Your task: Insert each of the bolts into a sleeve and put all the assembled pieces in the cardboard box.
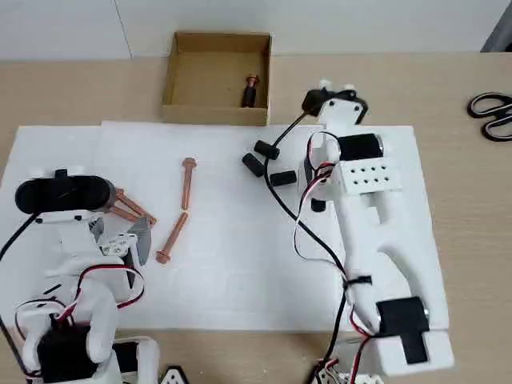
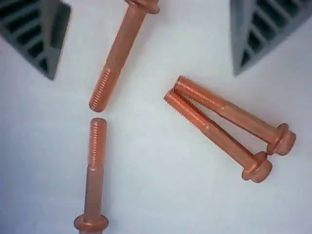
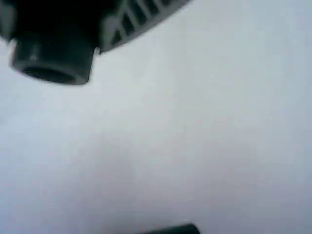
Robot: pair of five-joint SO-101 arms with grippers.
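Altogether four bolts (image 2: 231,111) and three sleeves (image 1: 282,178) lie loose.

A blurred black sleeve (image 3: 51,61) at the right jaws is cut by the edge; a second sleeve (image 3: 170,229) beyond them barely shows. Between the left jaws, a bolt (image 2: 122,53) has its head clipped.

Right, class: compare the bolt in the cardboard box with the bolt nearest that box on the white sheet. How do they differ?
The boxed bolt wears a black sleeve; the sheet bolt is bare. The boxed bolt lies in the cardboard box, the sheet bolt out on the white sheet. Both are copper-coloured, heads toward the table's far edge.
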